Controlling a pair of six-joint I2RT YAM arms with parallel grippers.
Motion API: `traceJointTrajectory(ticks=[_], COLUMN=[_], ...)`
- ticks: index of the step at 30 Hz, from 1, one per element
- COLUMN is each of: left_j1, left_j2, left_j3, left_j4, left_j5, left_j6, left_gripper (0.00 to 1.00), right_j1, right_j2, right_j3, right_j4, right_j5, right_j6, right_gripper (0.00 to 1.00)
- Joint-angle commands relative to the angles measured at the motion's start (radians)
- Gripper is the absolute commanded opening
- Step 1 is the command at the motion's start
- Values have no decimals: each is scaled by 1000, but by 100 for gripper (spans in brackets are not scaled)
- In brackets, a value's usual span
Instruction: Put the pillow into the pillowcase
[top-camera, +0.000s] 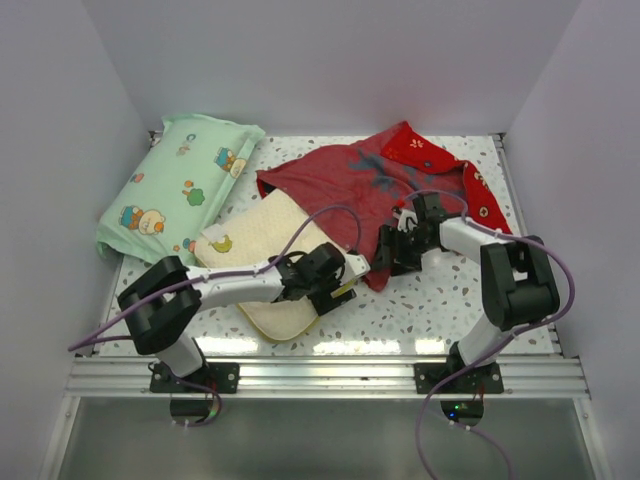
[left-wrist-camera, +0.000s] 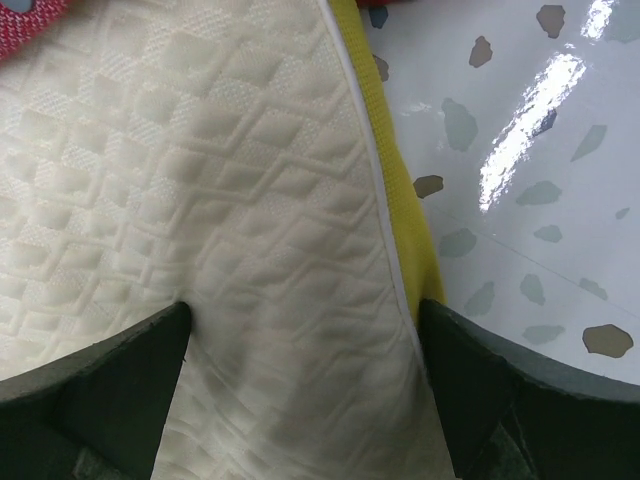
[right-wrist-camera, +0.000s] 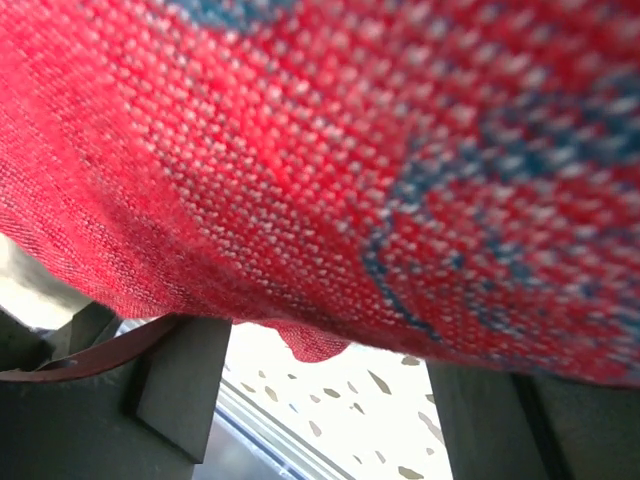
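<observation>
The pillowcase (top-camera: 350, 190) hides the pillow (top-camera: 258, 235) at its two-o'clock end. On the pillow the left fingers (left-wrist-camera: 100, 390) spread wide; the right fingers (right-wrist-camera: 185, 385) stand wide, tips lost under red cloth.

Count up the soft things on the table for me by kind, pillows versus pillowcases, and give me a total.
Pillows: 2, the cream-yellow pillow and the mint-green pillow
Pillowcases: 1, the red pillowcase
Total: 3
</observation>
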Motion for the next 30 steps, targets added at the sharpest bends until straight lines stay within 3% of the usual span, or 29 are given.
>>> traceJointTrajectory(ticks=[1,5,8,10,11,12,13,14,15,16,17,18,24,30], left_j1=[33,56,62,62,67,71,76,97,114,134,175,196,269,295], left_j2=[13,23,32,43,47,55,61,66,75,78,82,84,6,27], left_j3=[28,37,24,16,16,17,25,45,57,69,100,118,209,353], left_j4=[26,39,66,94,100,105,105,100,95,95,94,94,215,246], left_j5=[98,124,141,173,180,206,220,236,283,312,335,375,502,412], left_j6=[-20,-21,-26,-32,-42,-49,-53,-62,-69,-75,-91,-98,-107,-286], left_gripper=[100,100,89,75,68,54,48,41,25,16,4,0,0,0], right_j1=[2,2,2,4,5,4,5,4,2,2,4,5,49,212], right_j2=[-25,-19,14,40,82,103,120,129,123,107,87,38,-114,-243], right_j3=[-41,-39,-83,-97,-94,-75,-64,-53,-36,-31,-30,-27,88,174], right_j4=[-7,-77,-44,1,5,5,-4,-10,-13,-2,7,20,-13,-156], right_j5=[-20,-38,-58,-80,-89,-100,-116,-153,-166,-179,-205,-221,-371,-445], right_j6=[13,-42,-62,-53,-53,-51,-51,-59,-66,-68,-66,-59,-103,-186], right_gripper=[81,86,86,79,72,63,49,21,7,0,0,0,0,0])
